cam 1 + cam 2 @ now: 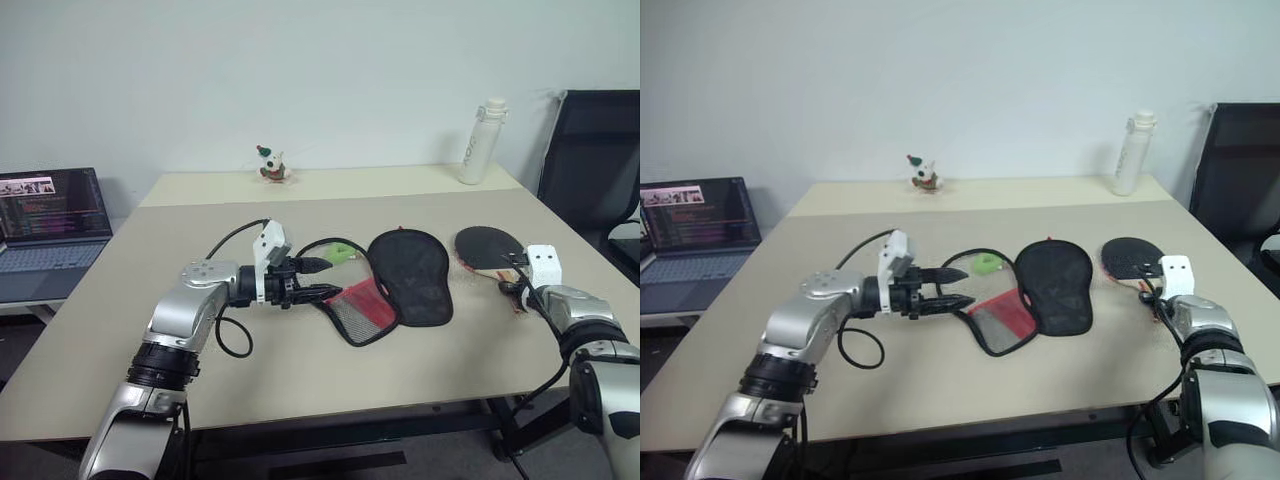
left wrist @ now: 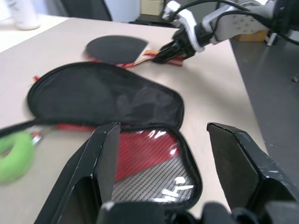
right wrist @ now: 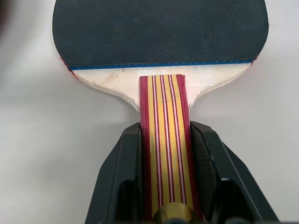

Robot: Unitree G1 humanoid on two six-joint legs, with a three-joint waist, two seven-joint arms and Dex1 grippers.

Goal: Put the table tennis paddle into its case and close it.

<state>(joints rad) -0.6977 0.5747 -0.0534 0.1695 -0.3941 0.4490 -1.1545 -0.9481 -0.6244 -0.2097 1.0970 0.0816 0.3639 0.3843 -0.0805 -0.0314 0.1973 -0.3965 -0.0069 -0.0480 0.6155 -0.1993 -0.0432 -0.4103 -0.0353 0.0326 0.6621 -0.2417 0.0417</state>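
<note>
The table tennis paddle [image 1: 487, 246] lies flat on the table's right side, black face up. My right gripper [image 3: 166, 135] is shut on its striped wooden handle [image 3: 164, 116], a finger pressed to each side. The case [image 1: 410, 275] lies unzipped in the middle of the table. Its black half is spread flat and its red mesh half [image 1: 362, 310] is turned toward me. A lime-green ring [image 1: 343, 253] rests within the mesh half's outline. My left gripper [image 1: 333, 277] is open and points at the mesh half's left edge, close to it, with nothing between its fingers.
A white bottle [image 1: 481, 140] stands at the table's far right, and a small figurine [image 1: 269, 164] sits at the far middle. An open laptop [image 1: 50, 220] rests on a lower surface to the left. A black chair [image 1: 595, 150] stands beyond the right edge.
</note>
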